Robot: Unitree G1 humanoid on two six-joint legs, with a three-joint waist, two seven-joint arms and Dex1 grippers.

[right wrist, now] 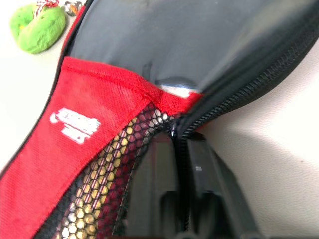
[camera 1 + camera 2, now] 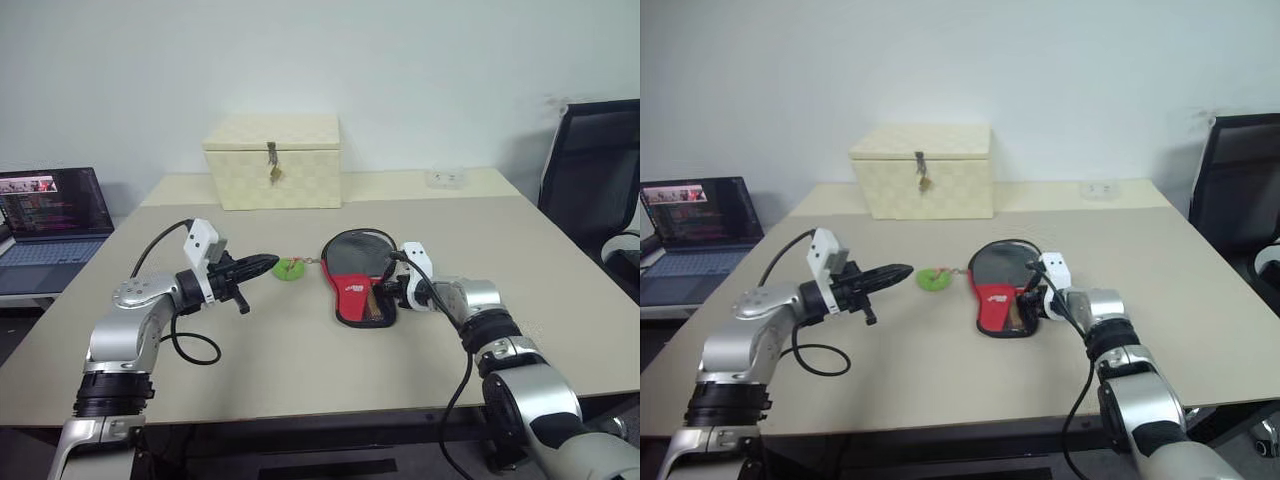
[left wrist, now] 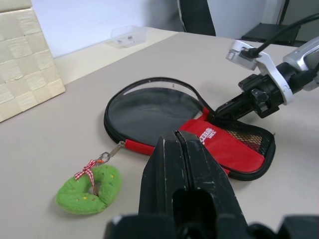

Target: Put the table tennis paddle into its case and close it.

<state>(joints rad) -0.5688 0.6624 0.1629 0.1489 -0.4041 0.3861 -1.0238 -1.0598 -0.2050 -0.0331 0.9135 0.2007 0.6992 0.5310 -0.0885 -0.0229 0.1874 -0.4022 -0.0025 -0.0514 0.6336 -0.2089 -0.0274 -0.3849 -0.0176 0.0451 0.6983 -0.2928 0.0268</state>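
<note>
A: Left to right, quick. Laptop [image 2: 52, 222] sits on a side desk off the table's left edge. Left gripper [image 2: 262, 266] hangs above the table [image 2: 560, 300] left of centre, fingers pressed together, nothing in them.

B: Next the green plush charm [image 2: 291, 269]?

A: Yes, lying on the table just past the left fingertips, tied by a small chain to the case [image 2: 358, 280]. The case lies about mid-table, opened, and the table tennis paddle [image 3: 149, 107] already sits inside, black rubber face showing through the cover's clear window, handle visible through the mesh beside the red panel.

B: Right gripper [image 2: 392, 292]?

A: At the case's right edge near the handle end, fingers closed. The right wrist view shows the zip line running straight between them, so I judge it pinches the zipper area. Whether it has the pull tab itself, can't tell.

B: Risks?

A: Judgement only: nothing pins the case down, left gripper is off it. A pull on the zip may drag the whole soft case across the table instead of running the slider. Fabric or mesh could also bunch into the teeth and jam. If the grip is on cloth rather than the tab, it slips off. The woven box [image 2: 273, 160] at the far edge is well apart, no concern.
</note>
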